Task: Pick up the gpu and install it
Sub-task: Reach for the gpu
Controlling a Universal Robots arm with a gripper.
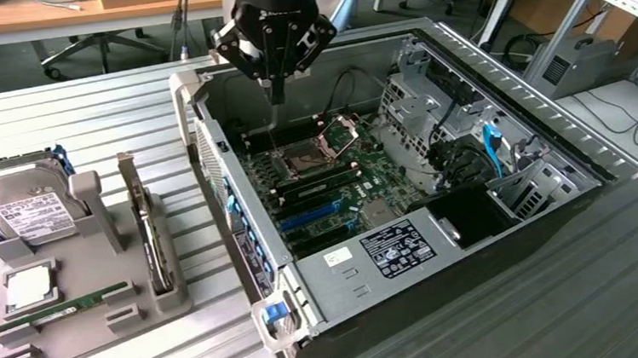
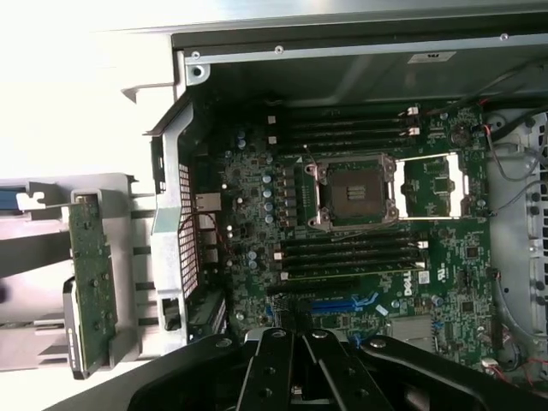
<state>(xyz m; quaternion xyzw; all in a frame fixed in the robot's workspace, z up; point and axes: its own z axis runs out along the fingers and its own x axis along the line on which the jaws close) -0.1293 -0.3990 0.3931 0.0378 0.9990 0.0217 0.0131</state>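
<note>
The gpu (image 1: 148,231) stands on its edge in a slot of the grey holder tray (image 1: 81,334), to the exterior view's left of the open computer case (image 1: 238,237). In the wrist view the gpu (image 2: 92,282) shows a greenish-brown board face beside the case wall. My gripper (image 1: 276,95) hangs over the back of the case, above the motherboard (image 1: 331,182), well apart from the card. Its fingers are shut together with nothing between them. The wrist view has the shut gripper (image 2: 300,338) over the motherboard (image 2: 248,214) near the blue slots (image 2: 338,304).
A silver hard drive (image 1: 25,211) leans in the same tray, with a green RAM stick (image 1: 62,312) and a square chip (image 1: 29,287) in front. The case holds a CPU socket (image 2: 353,193), drive cages (image 1: 427,102) and cables. Everything rests on a ribbed metal table (image 1: 85,103).
</note>
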